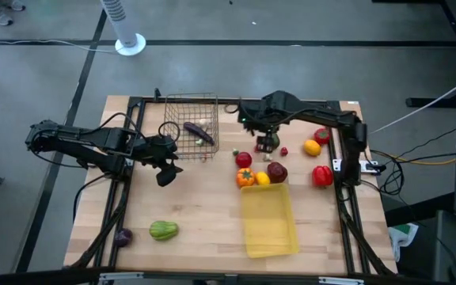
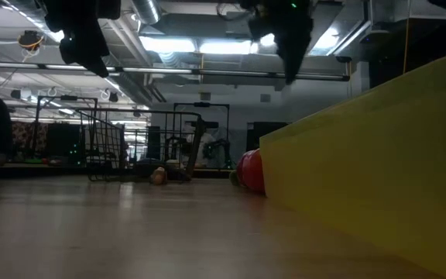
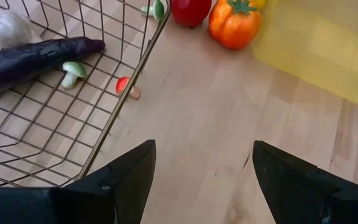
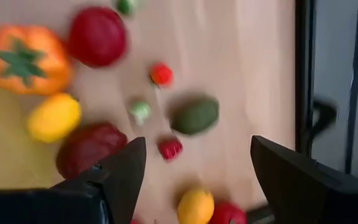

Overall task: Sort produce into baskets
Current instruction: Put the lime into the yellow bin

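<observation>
Hovering above the loose produce, the right end effector [image 1: 268, 142] has its fingers spread wide with nothing between them. Clock directions follow the high view. It hangs clear of the worktop [image 1: 204, 206], over the cluster's 12 o'clock edge. The dark green avocado-like piece [image 4: 194, 116] lies almost directly below it. Its long axis runs slightly aslant to the gap between the fingers. A small red piece [image 4: 170, 149] and a pale green one [image 4: 140, 111] sit close beside it, so a clean grasp looks tight.

From this end effector the yellow tray [image 1: 268, 220] lies at 6 o'clock. The wire basket [image 1: 190, 127] lies at 9 o'clock.

The left end effector [image 1: 165, 166] waits at the basket's 7 o'clock corner, part open and empty. An eggplant [image 3: 36, 59] already lies in the basket.

Judgement: the right arm is much nearer the cluster. The striped green piece [image 1: 163, 230] far out at 7 o'clock suits the left arm.
</observation>
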Robot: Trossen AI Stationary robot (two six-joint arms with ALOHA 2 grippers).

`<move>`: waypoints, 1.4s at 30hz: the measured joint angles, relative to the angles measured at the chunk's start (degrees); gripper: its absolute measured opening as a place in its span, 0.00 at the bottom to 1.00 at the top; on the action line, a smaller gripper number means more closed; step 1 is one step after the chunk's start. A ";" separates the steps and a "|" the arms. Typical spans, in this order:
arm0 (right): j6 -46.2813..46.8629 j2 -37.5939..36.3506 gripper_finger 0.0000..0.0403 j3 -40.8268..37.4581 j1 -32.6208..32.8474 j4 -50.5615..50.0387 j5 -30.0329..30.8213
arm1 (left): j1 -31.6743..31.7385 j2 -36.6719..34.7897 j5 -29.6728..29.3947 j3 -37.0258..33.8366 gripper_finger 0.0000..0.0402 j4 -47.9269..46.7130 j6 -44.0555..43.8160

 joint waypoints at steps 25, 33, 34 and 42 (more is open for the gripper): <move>34.51 -8.82 0.71 -40.88 -14.56 38.29 -7.51 | 0.00 0.00 -0.13 0.00 0.65 -0.17 3.08; 37.37 -8.82 0.71 -46.60 -13.82 43.90 -7.62 | 0.00 0.00 -0.11 0.00 0.65 -0.19 3.22; 37.51 -8.82 0.71 -47.50 -13.86 45.04 -7.90 | -0.02 0.00 -0.11 0.00 0.65 -0.20 3.26; 38.41 -8.82 0.71 -52.75 -13.84 51.47 -7.90 | -0.02 0.00 -0.11 0.00 0.65 -0.17 3.48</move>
